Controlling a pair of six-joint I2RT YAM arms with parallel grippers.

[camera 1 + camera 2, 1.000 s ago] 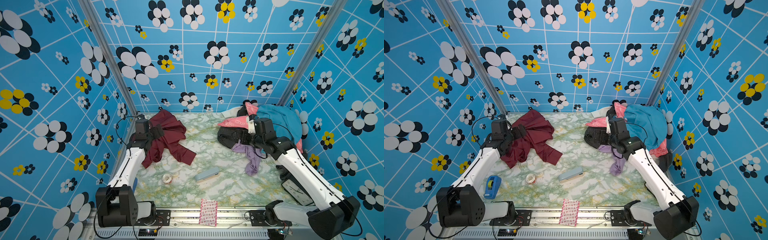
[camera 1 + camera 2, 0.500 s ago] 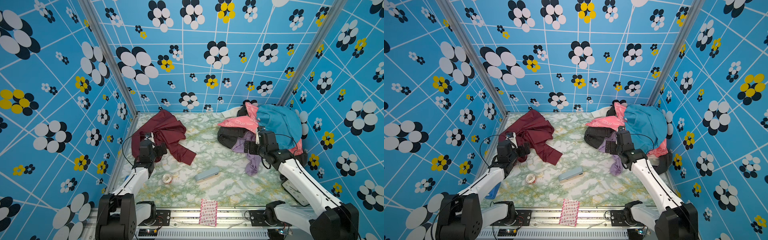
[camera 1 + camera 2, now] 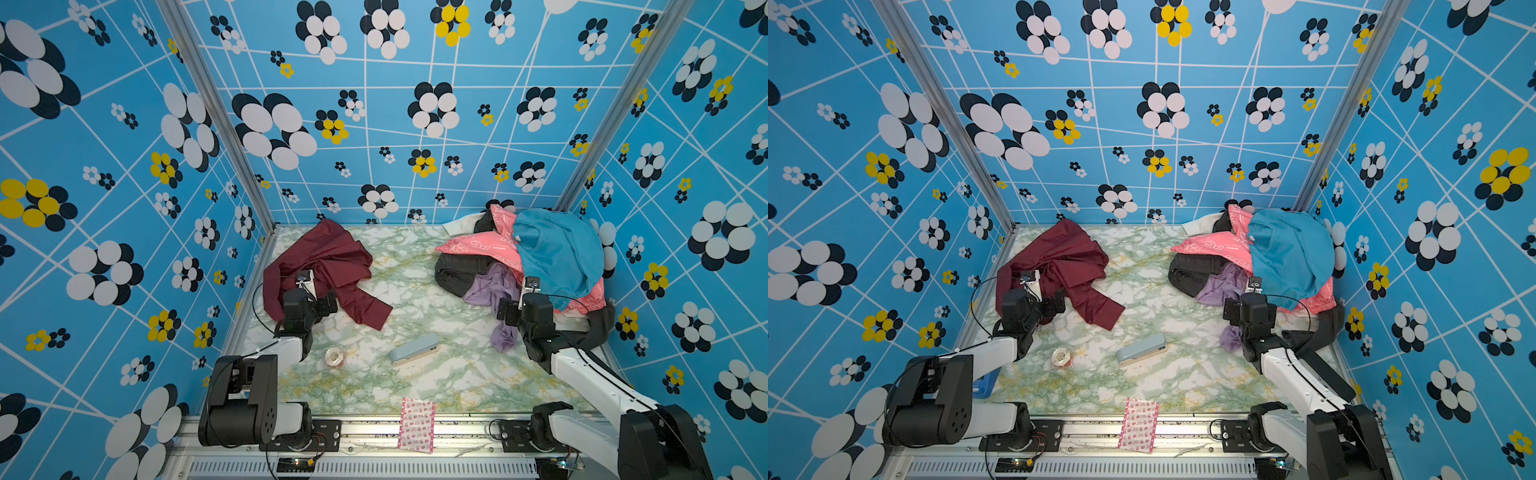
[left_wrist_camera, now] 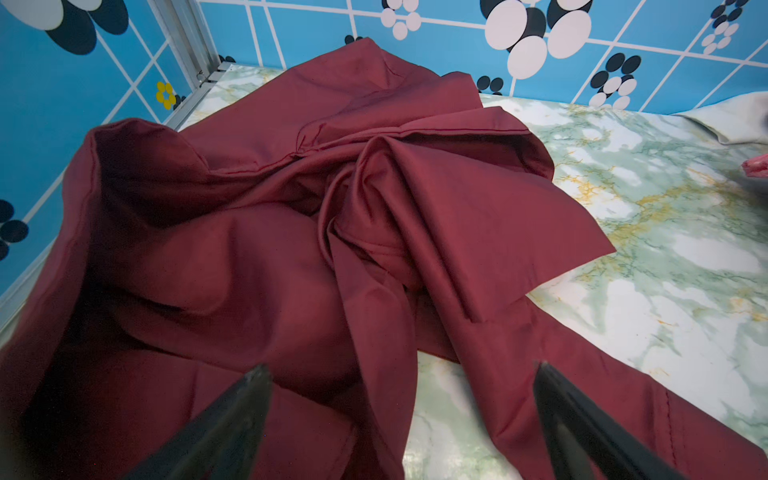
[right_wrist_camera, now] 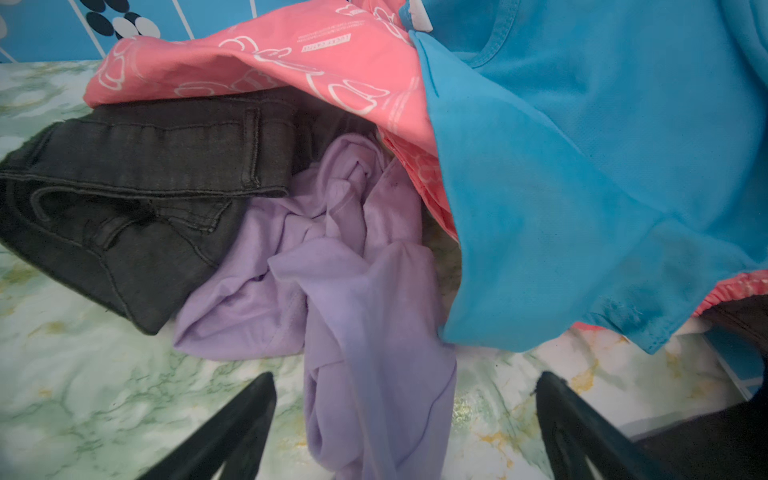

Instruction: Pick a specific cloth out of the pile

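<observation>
Left wrist view: left gripper (image 4: 399, 370), jaws apart and empty, above the maroon garment (image 4: 291, 249), which lies well apart from the pile (image 3: 552, 257); right gripper (image 5: 405, 376) likewise spread. Separation appears complete; retract arms next.

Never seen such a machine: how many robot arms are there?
2. The left arm, left pincer open at the maroon cloth; the right arm, right pincer open at the pile. None seems hidden.

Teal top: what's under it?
The pink printed cloth lies right under the teal top, sticking out at both ends. The lilac cloth pokes out lower. Anything deeper is covered.
</observation>
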